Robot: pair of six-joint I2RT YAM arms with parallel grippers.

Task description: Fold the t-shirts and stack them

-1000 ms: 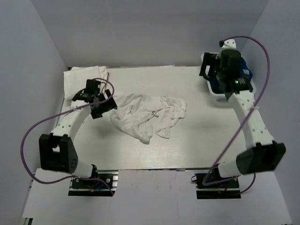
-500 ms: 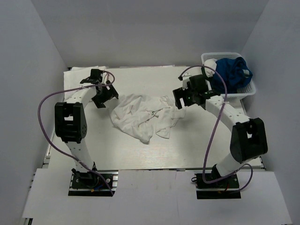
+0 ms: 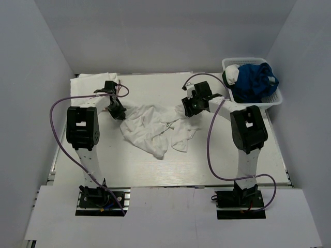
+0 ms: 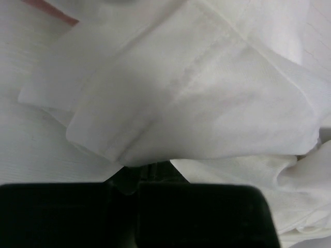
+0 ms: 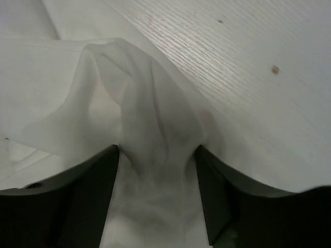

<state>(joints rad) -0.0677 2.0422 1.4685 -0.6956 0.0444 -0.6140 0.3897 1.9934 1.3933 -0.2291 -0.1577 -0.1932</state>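
Observation:
A crumpled white t-shirt (image 3: 155,129) lies in the middle of the table. My left gripper (image 3: 117,110) is at its left edge. In the left wrist view the gripper (image 4: 135,175) is shut, with the shirt's hemmed edge (image 4: 207,103) pinched at the tips. My right gripper (image 3: 188,107) is at the shirt's upper right corner. In the right wrist view it (image 5: 158,155) stands open astride a raised fold of the shirt (image 5: 150,113), and both fingers (image 5: 77,196) touch the cloth. Flat white folded t-shirts (image 3: 88,82) lie at the far left corner.
A white lattice basket (image 3: 243,61) at the far right holds a blue cloth (image 3: 256,77) and a white bundle. Purple cables loop off both arms. Bare wood-grain table (image 5: 248,62) shows beyond the fold.
The right arm swung from the basket down to the shirt's right corner and its jaws narrowed round a fold. The left gripper moved onto the shirt's left edge and shut on it.

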